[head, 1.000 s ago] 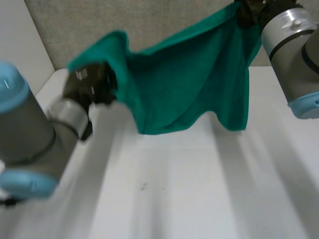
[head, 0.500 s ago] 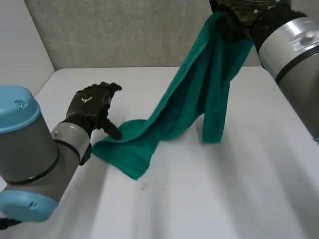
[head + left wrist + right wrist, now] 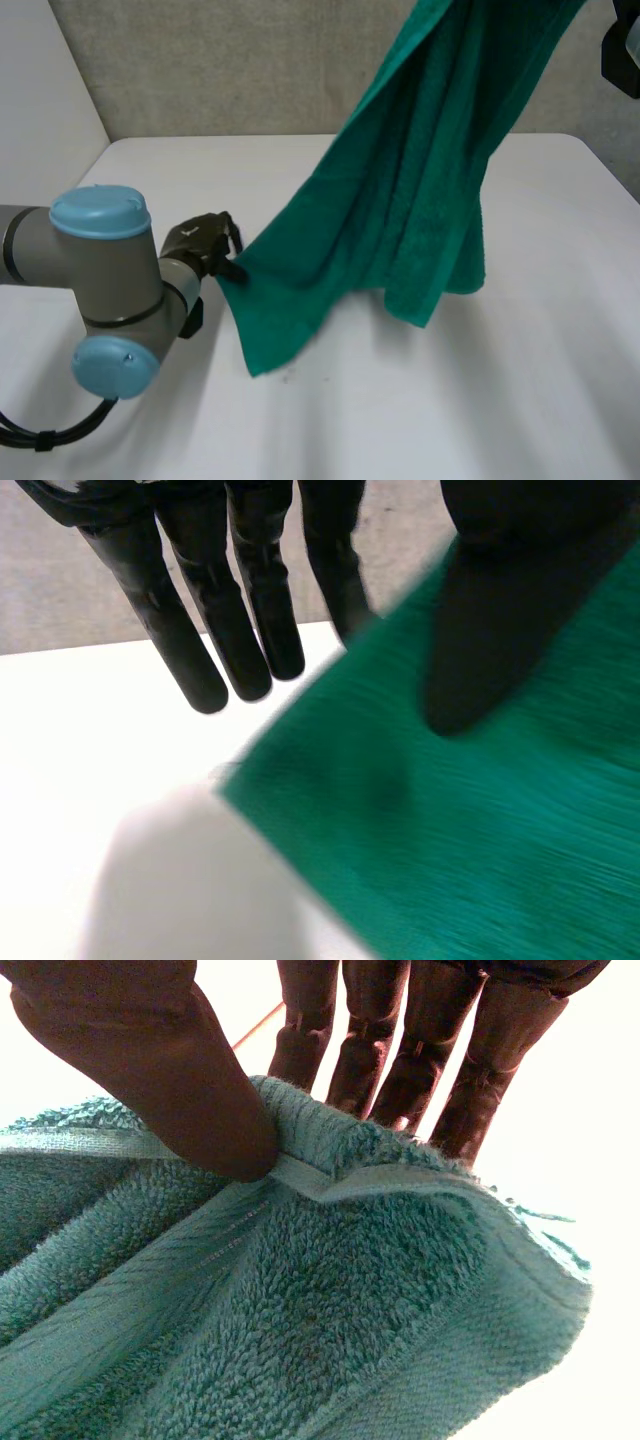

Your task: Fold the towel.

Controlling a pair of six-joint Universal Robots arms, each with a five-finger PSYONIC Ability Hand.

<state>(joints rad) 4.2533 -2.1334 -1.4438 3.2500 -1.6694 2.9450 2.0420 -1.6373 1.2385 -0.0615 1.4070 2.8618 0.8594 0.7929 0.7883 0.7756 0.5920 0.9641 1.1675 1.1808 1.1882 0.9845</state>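
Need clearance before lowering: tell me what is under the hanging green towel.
Bare white table shows below the green towel, whose low corner hangs near the left hand. The tabletop strip behind the cloth is covered, so unseen.

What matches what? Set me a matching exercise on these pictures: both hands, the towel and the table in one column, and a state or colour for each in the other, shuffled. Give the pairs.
1. left hand
2. right hand
3. towel
4. table

a. white and flat
b. green, hanging down in folds
c. thumb pinches a hemmed edge against the fingers, high up
d. partly open around the cloth's low edge, near the table

Pairs: 1-d, 2-c, 3-b, 4-a.
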